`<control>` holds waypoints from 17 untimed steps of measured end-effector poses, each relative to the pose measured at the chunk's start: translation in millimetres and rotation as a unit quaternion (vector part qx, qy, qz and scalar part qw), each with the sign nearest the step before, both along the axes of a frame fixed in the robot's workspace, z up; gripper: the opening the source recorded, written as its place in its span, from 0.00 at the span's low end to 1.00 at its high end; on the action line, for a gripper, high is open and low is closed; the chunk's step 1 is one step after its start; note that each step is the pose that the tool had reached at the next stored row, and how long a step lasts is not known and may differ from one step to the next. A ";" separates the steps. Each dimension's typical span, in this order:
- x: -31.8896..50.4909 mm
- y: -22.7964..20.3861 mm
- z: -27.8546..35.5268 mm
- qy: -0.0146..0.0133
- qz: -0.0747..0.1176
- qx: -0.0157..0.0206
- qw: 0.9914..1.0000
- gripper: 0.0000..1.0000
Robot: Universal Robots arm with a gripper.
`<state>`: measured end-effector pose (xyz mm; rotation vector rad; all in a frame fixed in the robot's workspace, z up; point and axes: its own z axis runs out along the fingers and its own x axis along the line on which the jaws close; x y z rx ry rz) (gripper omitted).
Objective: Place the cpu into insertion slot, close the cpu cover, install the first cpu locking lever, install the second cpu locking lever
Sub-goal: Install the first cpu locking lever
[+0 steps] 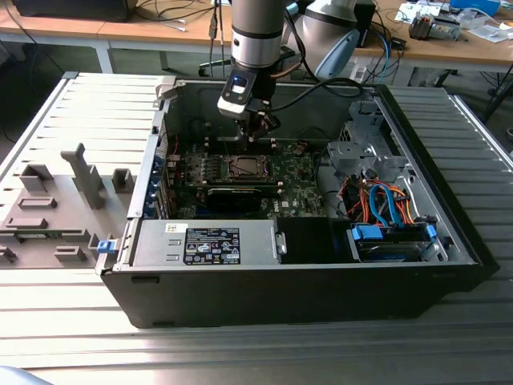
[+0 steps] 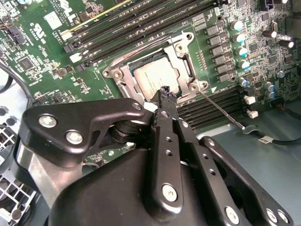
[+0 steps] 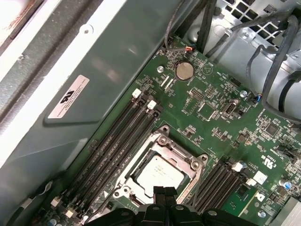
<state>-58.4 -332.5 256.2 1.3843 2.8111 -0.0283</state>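
One thin, likely springy locking lever [image 2: 220, 109] beside the cpu cover [image 2: 184, 60] suits pressing near its hooked end; fingers [image 2: 164, 100] sit together, empty.

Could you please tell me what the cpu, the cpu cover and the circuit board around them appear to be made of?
The cpu: silvery-grey metal top, satin finish, by its dull sheen. The cpu cover: bright stamped sheet metal, probably steel, by its shiny bent edges. The circuit board: green-coated laminate, likely fibreglass, by its flat matte green surface; the core is uncertain.
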 end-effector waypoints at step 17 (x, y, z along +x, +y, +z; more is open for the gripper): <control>0.0 0.0 0.0 0.000 0.029 0.000 1.000 0.11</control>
